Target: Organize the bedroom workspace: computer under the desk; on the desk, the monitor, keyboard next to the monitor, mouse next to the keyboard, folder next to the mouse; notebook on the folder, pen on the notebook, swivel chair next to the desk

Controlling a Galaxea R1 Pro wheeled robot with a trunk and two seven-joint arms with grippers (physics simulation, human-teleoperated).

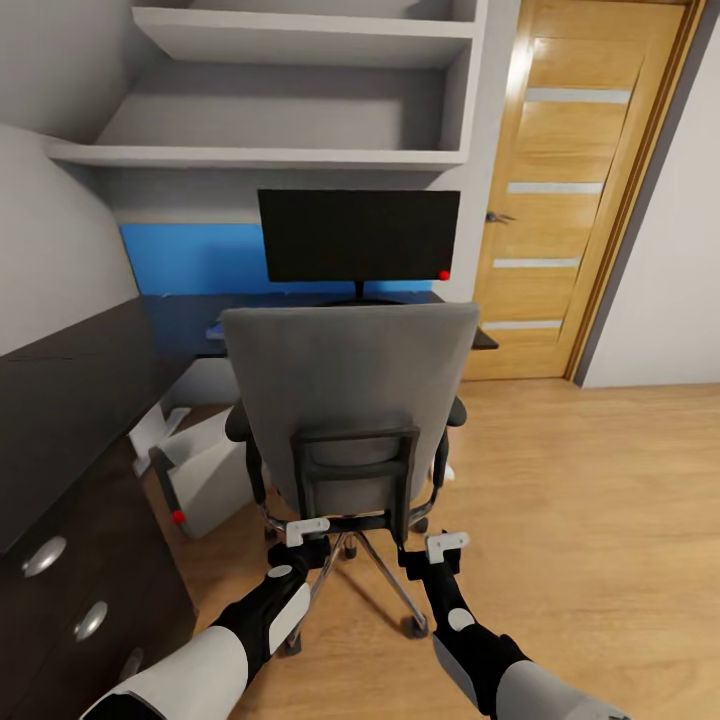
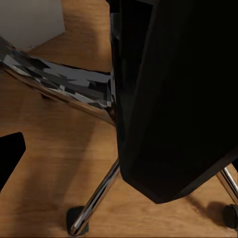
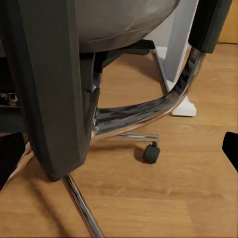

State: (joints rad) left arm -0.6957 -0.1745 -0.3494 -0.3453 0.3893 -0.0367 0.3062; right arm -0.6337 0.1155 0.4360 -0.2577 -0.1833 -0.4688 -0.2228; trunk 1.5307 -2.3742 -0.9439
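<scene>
Both claws, left claw (image 1: 308,530) and right claw (image 1: 446,545), look open by the swivel chair (image 1: 350,400) back; I think push slowly toward 12 o'clock, straight at the surface (image 1: 190,320).

We observe even, diffuse rendered lighting with soft shadows on the wooden floor (image 1: 580,500), blocky reflections on the swivel chair (image 1: 350,400) chrome, wide-angle bending at head-view edges, and slightly soft wrist views.

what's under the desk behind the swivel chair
A light grey computer lies tilted on the floor under the desk, left of the swivel chair. The chair's backrest covers the middle of the space under the desk, so anything there cannot be seen.
</scene>
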